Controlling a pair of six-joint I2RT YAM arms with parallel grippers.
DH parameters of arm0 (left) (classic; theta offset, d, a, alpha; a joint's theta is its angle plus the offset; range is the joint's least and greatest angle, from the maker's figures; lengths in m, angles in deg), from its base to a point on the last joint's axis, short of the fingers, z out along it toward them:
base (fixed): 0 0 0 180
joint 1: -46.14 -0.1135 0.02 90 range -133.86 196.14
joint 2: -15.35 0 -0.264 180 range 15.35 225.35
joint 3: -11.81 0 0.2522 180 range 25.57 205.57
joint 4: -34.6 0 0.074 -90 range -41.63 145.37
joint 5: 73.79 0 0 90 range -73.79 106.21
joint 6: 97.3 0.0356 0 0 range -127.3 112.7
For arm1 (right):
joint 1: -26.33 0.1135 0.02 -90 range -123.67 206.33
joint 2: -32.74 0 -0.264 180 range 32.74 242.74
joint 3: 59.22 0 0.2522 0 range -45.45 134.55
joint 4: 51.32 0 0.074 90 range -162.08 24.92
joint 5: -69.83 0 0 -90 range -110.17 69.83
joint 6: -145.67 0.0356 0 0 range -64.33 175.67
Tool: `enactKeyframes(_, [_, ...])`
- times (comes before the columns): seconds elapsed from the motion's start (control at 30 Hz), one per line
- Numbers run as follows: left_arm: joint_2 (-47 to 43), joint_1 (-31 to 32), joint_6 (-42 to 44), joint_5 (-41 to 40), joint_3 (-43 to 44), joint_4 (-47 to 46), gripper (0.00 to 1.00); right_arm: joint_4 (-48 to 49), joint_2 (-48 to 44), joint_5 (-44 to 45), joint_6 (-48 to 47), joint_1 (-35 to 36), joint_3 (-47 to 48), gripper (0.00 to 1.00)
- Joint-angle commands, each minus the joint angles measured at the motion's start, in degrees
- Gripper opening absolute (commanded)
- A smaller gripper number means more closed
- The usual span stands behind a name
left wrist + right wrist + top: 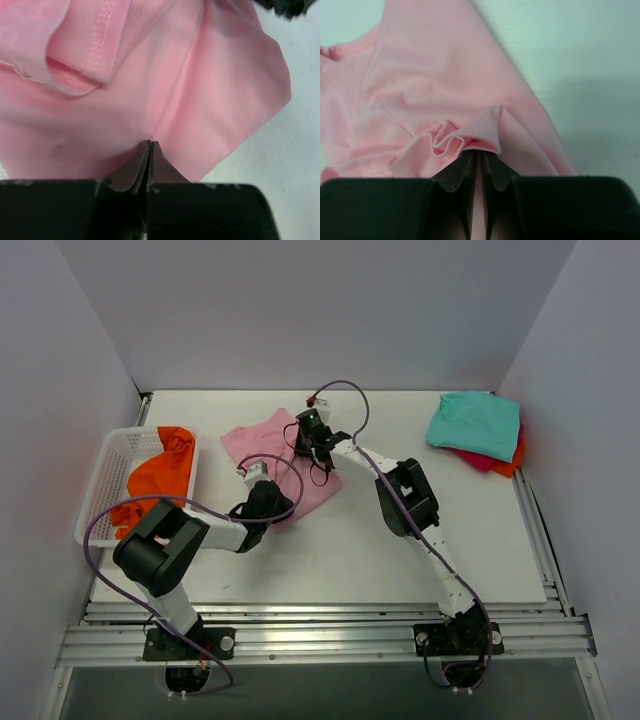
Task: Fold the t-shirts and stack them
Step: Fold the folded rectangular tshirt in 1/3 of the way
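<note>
The light pink t-shirt (268, 452) lies crumpled at the table's middle back. At its near edge my left gripper (270, 504) is shut, and in the left wrist view its tips (150, 145) pinch the pink cloth (150, 90), with a crease running away from them. My right gripper (313, 436) is at the shirt's far right side, shut on a bunched fold (465, 132) of pink cloth that shows between its jaws (479, 153). A folded teal t-shirt (476, 422) lies on a red one (478, 461) at the back right. The orange t-shirt (162, 476) lies in the basket.
A white mesh basket (100, 485) stands at the left edge of the table. An orange strip (518, 452) shows under the teal and red stack. White walls close in the left, back and right. Purple cables loop over both arms.
</note>
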Motion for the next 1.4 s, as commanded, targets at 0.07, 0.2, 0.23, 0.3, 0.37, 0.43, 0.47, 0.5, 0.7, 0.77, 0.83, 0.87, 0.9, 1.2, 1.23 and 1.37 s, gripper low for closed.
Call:
enactKeyframes(0.07, [1.3, -0.1, 1.7, 2.2, -1.7, 4.5, 0.02, -8.6, 7.2, -2.8, 0.0, -0.9, 23.6, 0.11])
enactKeyframes(0.2, [0.1, 0.0, 2.1, 1.6, -2.1, 5.3, 0.02, -6.2, 9.2, -4.4, 1.9, -4.0, 30.0, 0.34])
enactKeyframes(0.23, [-0.5, -0.1, 2.1, 1.6, -2.2, 5.5, 0.02, -2.6, 7.8, -4.6, 2.1, -4.4, 29.5, 0.43])
enactKeyframes(0.3, [-0.9, -0.1, 2.1, 1.2, -2.3, 5.5, 0.02, 0.2, 5.5, -4.5, 1.5, -5.4, 26.6, 0.64])
enactKeyframes(0.37, [-1.0, -0.1, 2.3, 1.1, -2.5, 5.4, 0.02, 3.4, 0.4, -3.8, -1.0, -6.2, 23.5, 0.69])
enactKeyframes(0.43, [-0.8, 0.0, 2.3, 1.2, -2.3, 5.4, 0.02, 5.9, -7.2, -0.4, -3.2, -6.2, 16.4, 0.7])
enactKeyframes(0.47, [-0.7, 0.0, 2.5, 1.2, -2.2, 5.3, 0.02, 7.1, -10.2, 0.8, -4.3, -6.2, 12.7, 0.7])
enactKeyframes(0.5, [-0.6, 0.0, 2.5, 1.2, -2.1, 5.3, 0.02, 8.4, -13.6, 1.9, -4.5, -6.2, 8.7, 0.7])
enactKeyframes(0.7, [-2.3, 0.1, 3.5, 0.8, -2.2, 4.4, 0.02, 20.4, -40.7, 7.9, -2.2, -6.0, -25.5, 0.68])
enactKeyframes(0.77, [-2.3, 0.2, 3.6, 0.7, -1.4, 4.8, 0.02, 22.9, -44.1, 5.6, -0.7, -5.5, -35.2, 0.51])
enactKeyframes(0.83, [-1.8, 0.4, 3.6, 0.6, -0.8, 5.3, 0.02, 25.4, -46.0, 3.8, 0.8, -4.5, -39.3, 0.24])
enactKeyframes(0.87, [-1.5, 0.5, 3.6, 0.8, -0.2, 5.3, 0.02, 25.7, -45.9, 2.4, 1.0, -3.7, -41.5, 0.01])
enactKeyframes(0.9, [-1.1, 0.8, 3.5, 0.8, 0.1, 5.2, 0.02, 26.5, -45.4, 1.6, 1.0, -2.3, -42.2, 0.0])
enactKeyframes(1.2, [-1.4, 4.4, 2.4, -0.6, 0.0, 5.4, 0.02, 34.1, -32.0, -4.6, 5.0, 2.9, -44.7, 0.0])
enactKeyframes(1.23, [-1.7, 4.9, 2.4, -1.2, -0.2, 5.6, 0.02, 34.6, -29.7, -4.6, 5.4, 3.3, -44.5, 0.0])
enactKeyframes(1.37, [-3.5, 5.4, 2.3, -2.7, -0.5, 7.3, 0.02, 36.2, -27.2, -6.9, 6.8, 3.3, -46.6, 0.0])
